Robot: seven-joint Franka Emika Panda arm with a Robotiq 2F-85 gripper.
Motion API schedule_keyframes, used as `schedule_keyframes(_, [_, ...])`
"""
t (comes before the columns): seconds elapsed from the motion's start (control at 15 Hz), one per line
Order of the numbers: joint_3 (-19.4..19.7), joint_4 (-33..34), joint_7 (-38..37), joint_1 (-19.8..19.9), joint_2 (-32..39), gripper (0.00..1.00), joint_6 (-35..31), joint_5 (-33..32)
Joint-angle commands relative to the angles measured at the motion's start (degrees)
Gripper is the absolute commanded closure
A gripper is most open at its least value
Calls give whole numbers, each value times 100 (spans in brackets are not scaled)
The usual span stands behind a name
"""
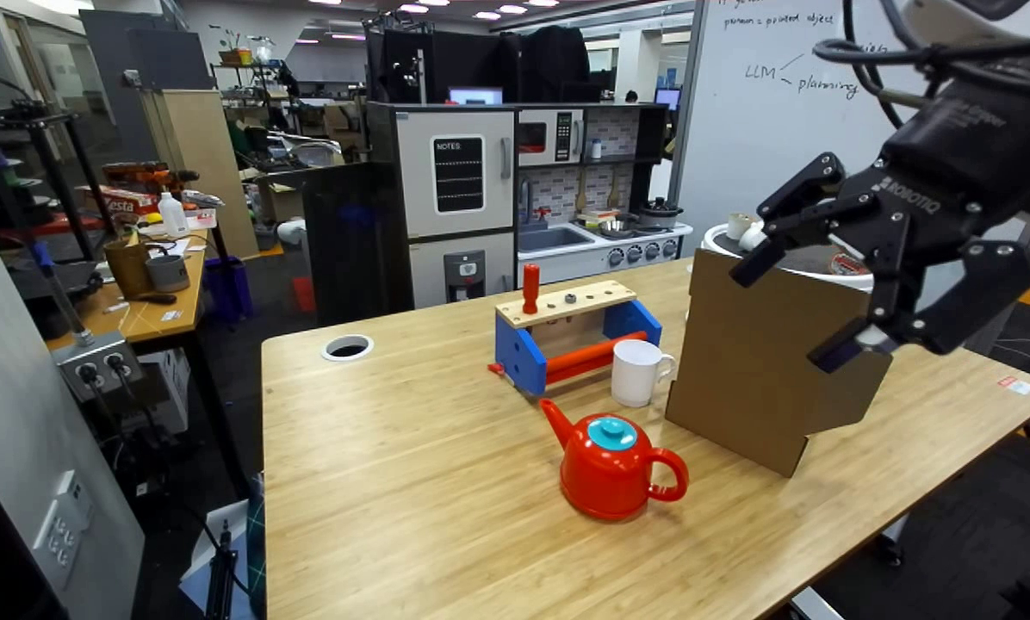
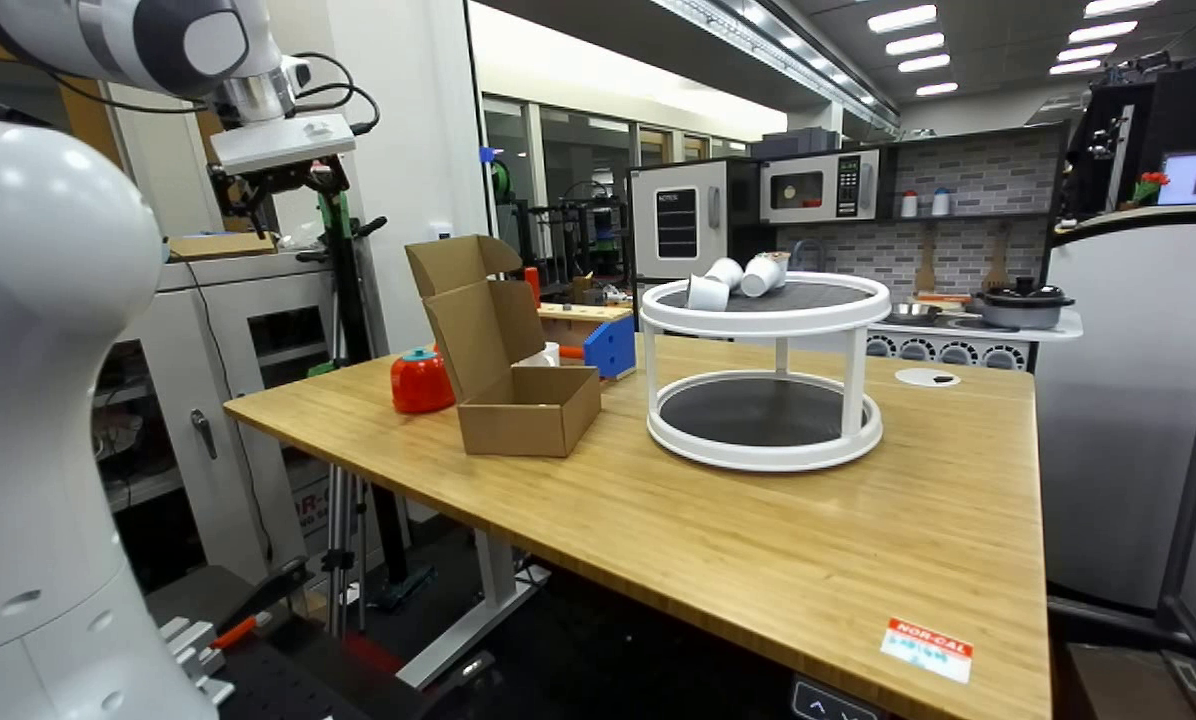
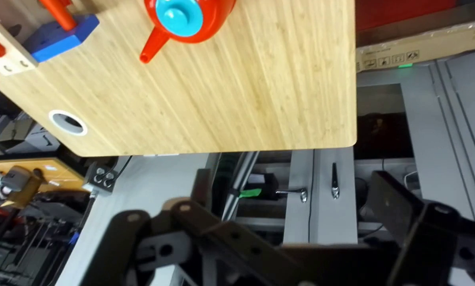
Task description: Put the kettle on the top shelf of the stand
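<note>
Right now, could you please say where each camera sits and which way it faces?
An exterior view: higher than the table, facing kettle and toy kitchen; claw at upper right.
An exterior view: beside the arm, seen at left, facing the white stand.
Wrist view: on the arm, looking down past the claw at the table.
Both exterior views share kettle, table and claw.
</note>
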State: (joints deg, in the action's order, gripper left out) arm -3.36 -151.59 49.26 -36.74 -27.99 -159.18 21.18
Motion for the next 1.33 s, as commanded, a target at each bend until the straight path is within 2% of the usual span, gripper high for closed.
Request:
schedule_keyframes(0.0, [537, -4, 119, -716, 221, 0, -960, 470])
schedule_keyframes(0.13, [935, 18, 526, -1359, 181, 0, -1272, 1079])
schedule_keyframes(0.27, [1514, 31, 923, -2218, 20, 0, -1547, 1678])
schedule_keyframes(0.4, [1983, 19, 1196, -2822, -139, 0, -1683, 2072])
schedule_keyframes(0.47, [1546, 25, 834, -2313, -4, 0, -1542, 1718])
schedule_keyframes(0.53, [1759, 23, 944, -2556, -60, 0, -1575, 1843])
schedule_keyframes(0.67, [1931, 21, 986, -2715, -110, 0, -1584, 1879])
schedule_keyframes(1.27, [1941, 17, 986, -2741, -111, 0, -1589, 1881])
